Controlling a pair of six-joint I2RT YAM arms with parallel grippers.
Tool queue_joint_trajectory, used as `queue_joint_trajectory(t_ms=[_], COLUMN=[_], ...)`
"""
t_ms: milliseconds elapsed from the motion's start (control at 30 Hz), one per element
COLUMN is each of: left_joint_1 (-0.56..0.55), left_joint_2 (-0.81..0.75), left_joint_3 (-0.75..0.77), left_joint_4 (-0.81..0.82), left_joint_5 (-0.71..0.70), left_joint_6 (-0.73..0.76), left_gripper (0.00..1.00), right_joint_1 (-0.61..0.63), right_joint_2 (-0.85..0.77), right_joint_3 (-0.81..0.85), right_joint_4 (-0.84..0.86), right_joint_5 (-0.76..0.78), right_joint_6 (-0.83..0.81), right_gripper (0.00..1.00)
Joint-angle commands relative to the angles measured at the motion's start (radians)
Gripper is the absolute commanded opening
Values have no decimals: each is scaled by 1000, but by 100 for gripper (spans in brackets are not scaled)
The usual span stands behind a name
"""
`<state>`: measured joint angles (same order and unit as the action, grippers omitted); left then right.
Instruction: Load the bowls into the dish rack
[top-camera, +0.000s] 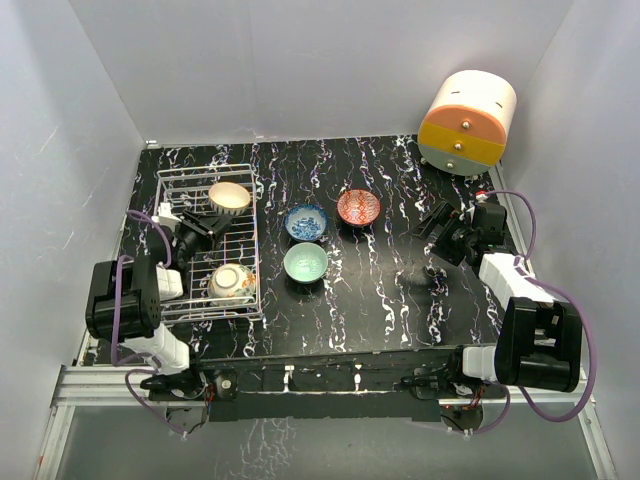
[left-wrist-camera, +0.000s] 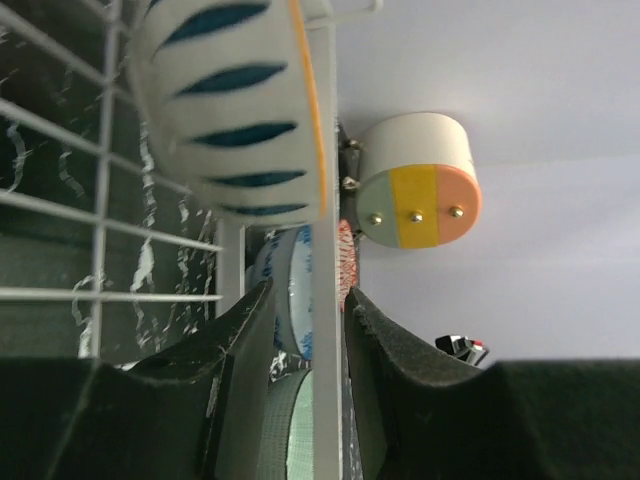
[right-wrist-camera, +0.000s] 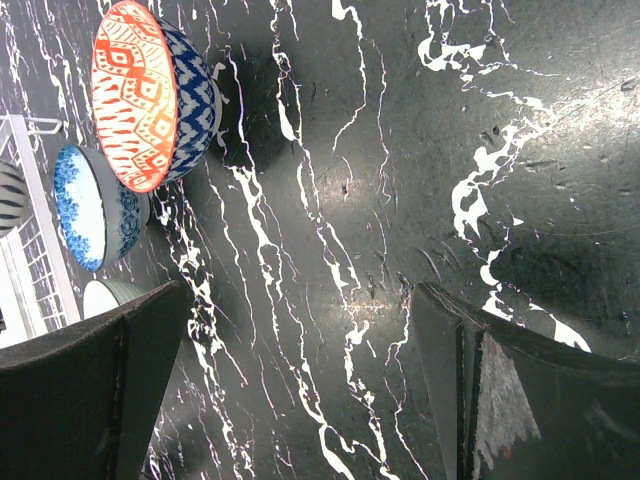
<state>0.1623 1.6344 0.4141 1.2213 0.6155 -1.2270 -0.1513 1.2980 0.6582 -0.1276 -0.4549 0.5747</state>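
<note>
The white wire dish rack (top-camera: 172, 250) stands at the left. It holds the cream bowl (top-camera: 229, 196) at the back and the yellow leafy bowl (top-camera: 232, 283) at the front. The blue-patterned bowl (top-camera: 306, 222), red-patterned bowl (top-camera: 358, 207) and mint-green bowl (top-camera: 305, 262) sit on the table right of the rack. My left gripper (top-camera: 214, 228) is inside the rack between its two bowls. In the left wrist view it (left-wrist-camera: 308, 292) is slightly open and short of the rack's side rail (left-wrist-camera: 325, 250), under a striped bowl (left-wrist-camera: 235, 100). My right gripper (top-camera: 438, 225) is wide open and empty over bare table (right-wrist-camera: 300, 295).
A round orange-and-cream drawer unit (top-camera: 467, 122) stands at the back right. White walls close in the table on three sides. In the right wrist view the red bowl (right-wrist-camera: 135, 95), blue bowl (right-wrist-camera: 90, 205) and mint bowl (right-wrist-camera: 105, 293) lie to the left.
</note>
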Motion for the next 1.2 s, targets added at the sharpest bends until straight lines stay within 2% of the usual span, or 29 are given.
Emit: queue_joint_trajectory(t_ms=[0, 67, 133, 267, 500, 633, 733, 867, 1033, 1167], left_joint_1=[16, 16, 16, 16, 16, 9, -36, -216, -315, -365], left_joint_2=[-118, -157, -191, -287, -399, -342, -287, -220, -110, -55], left_joint_3=[-4, 13, 37, 106, 331, 540, 672, 809, 889, 884], left_joint_4=[-221, -292, -341, -482, -950, -1279, -1442, -1556, -1610, -1633], left_joint_5=[-50, -62, -59, -72, -143, -209, -303, -548, -590, -713], left_joint_6=[112, 145, 166, 210, 420, 617, 751, 891, 981, 1012], left_gripper=[33, 34, 43, 53, 60, 62, 63, 63, 61, 59], right_joint_1=[-4, -5, -5, -4, -4, 5, 8, 11, 11, 11], right_joint_2=[-8, -5, -3, -2, -16, -49, -55, -39, -46, -38], right_joint_3=[22, 21, 22, 23, 41, 69, 79, 83, 70, 55], right_joint_4=[43, 46, 48, 49, 44, 18, 18, 23, 25, 30], right_joint_5=[1, -1, -3, -7, -20, 9, -5, -32, -34, -33], right_joint_6=[-15, -15, -13, -10, 3, 0, 11, 21, 17, 7], right_gripper=[98, 98, 98, 98, 98, 98, 98, 98, 98, 98])
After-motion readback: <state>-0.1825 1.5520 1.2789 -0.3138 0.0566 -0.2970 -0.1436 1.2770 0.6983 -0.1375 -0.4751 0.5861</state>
